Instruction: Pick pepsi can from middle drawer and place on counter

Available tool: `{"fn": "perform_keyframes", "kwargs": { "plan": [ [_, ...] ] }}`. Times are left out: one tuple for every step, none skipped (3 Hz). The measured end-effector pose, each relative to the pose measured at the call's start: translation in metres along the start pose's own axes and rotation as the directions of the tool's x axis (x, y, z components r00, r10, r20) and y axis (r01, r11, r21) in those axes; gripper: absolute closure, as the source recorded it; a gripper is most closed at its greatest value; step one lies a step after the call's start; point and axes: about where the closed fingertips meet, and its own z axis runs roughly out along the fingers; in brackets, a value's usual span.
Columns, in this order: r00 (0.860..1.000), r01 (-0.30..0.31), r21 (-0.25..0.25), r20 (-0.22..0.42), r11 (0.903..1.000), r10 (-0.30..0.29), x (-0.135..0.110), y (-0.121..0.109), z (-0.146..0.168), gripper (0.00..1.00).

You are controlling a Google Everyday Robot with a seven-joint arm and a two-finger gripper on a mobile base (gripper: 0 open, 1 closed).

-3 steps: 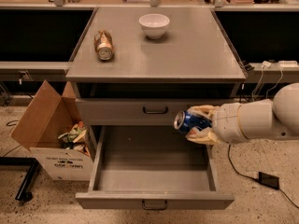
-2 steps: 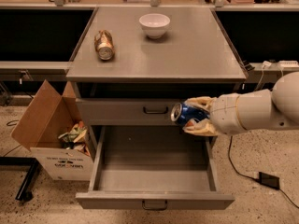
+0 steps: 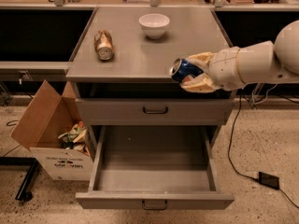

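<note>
My gripper (image 3: 192, 72) is shut on the blue pepsi can (image 3: 183, 70) and holds it on its side, silver end pointing left, at the height of the counter's front edge, right of centre. The counter (image 3: 149, 48) is a flat grey cabinet top. The middle drawer (image 3: 154, 169) stands pulled out below, its grey tray empty. My white arm reaches in from the right.
A gold-tan can (image 3: 104, 44) lies on the counter's left side. A white bowl (image 3: 154, 24) stands at the counter's back centre. A closed upper drawer front (image 3: 155, 110) sits under the counter. An open cardboard box (image 3: 56, 136) of scraps stands on the floor at left. A cable (image 3: 233, 139) runs on the floor at right.
My gripper has risen with the pepsi can from beside the upper drawer front to the level of the counter's front edge. The drawer and the counter's objects have not moved.
</note>
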Motion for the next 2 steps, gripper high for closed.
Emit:
{"fn": "perform_keyframes", "kwargs": {
  "plan": [
    [1.0,0.0,0.0,0.0,1.0,0.0,0.0,0.0,0.0,1.0],
    [0.999,-0.037,0.041,-0.015,0.9985,0.037,-0.007,-0.034,0.005,1.0]
  ]
}}
